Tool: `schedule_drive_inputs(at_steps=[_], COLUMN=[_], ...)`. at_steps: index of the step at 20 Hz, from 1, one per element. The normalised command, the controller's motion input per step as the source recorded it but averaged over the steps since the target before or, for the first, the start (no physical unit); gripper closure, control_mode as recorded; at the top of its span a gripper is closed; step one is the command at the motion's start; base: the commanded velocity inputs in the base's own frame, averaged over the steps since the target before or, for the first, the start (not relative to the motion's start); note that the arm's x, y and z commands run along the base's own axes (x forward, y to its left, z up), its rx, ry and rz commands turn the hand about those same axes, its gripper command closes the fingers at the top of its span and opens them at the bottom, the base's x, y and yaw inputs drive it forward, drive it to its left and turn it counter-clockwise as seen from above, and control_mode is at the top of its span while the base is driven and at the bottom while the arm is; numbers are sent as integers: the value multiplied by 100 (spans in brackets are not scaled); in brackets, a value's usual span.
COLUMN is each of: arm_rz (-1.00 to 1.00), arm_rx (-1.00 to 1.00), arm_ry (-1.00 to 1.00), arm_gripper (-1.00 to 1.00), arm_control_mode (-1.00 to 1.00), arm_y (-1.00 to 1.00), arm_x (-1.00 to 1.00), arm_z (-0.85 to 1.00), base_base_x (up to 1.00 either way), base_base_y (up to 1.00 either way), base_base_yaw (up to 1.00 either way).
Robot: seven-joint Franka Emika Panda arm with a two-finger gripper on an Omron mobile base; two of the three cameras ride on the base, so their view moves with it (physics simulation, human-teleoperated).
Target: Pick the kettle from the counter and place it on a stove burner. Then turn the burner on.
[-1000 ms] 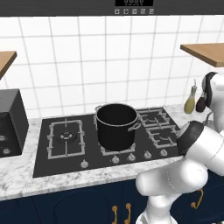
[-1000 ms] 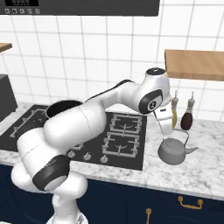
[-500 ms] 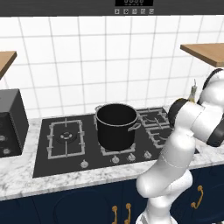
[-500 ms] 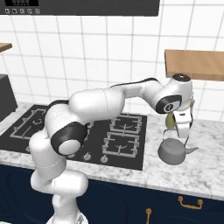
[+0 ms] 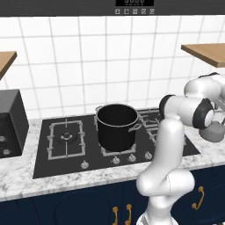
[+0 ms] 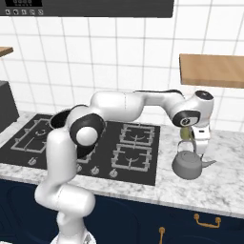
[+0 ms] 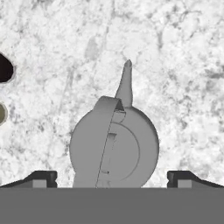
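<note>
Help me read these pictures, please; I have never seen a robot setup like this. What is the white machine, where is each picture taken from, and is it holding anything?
It is a rendered kitchen with a white robot arm on a base. Two cameras sit behind the arm, left and right, showing the same scene. The third sits on the hand, looking straight down.

On the marbled counter stands a small grey kettle, right of the black stove. A big black pot sits on the stove.

The gripper hangs above the kettle, its fingertips apart on either side. Nothing is held yet.
</note>
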Motion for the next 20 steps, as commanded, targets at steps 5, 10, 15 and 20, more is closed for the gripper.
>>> schedule_drive_inputs(at_steps=[5,10,15,20], arm_rz=[0,0,1,0], arm_rx=[0,0,0,0], arm_ry=[0,0,0,-1], arm_gripper=[-100,-100,100,100], arm_control_mode=[-100,-100,-100,-100], arm_y=[0,0,0,0], arm_x=[47,27,2,-7], arm_z=[-13,-36,-14,0], base_base_x=[0,0,0,0], base_base_y=[0,0,0,0], base_base_yaw=[0,0,0,0])
